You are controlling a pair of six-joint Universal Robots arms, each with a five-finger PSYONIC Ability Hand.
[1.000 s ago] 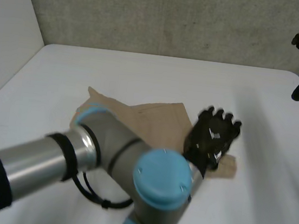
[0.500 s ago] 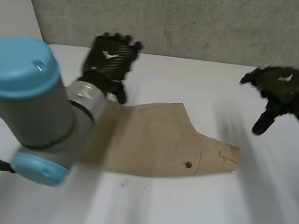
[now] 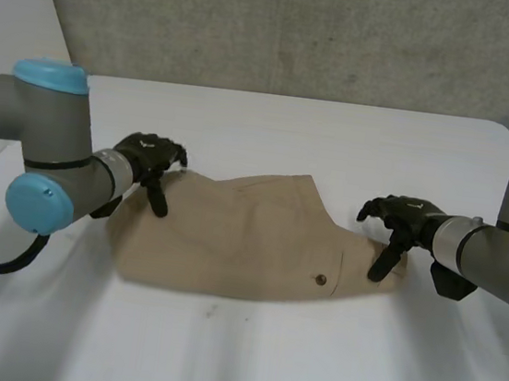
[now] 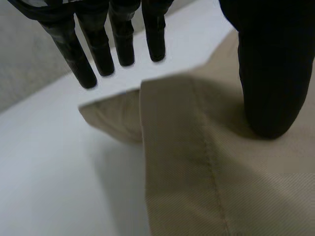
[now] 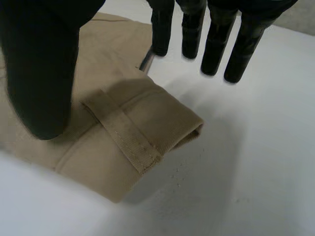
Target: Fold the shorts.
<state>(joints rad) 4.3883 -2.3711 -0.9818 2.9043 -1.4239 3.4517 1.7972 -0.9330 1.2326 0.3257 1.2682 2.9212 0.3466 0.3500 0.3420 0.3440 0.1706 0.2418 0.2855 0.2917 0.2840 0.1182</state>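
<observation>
Tan shorts (image 3: 240, 235) flat on white table (image 3: 262, 359), grey wall (image 3: 301, 38) behind
Left hand (image 3: 151, 159) and right hand (image 3: 404, 218) at opposite ends, fingers spread straight, thumbs on cloth, pinching nothing

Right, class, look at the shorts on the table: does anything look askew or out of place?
Slightly. On the shorts, near the left hand, a lower flap pokes out past the upper layer's hem, so the layers do not line up. The waistband end by the right hand looks neat.
</observation>
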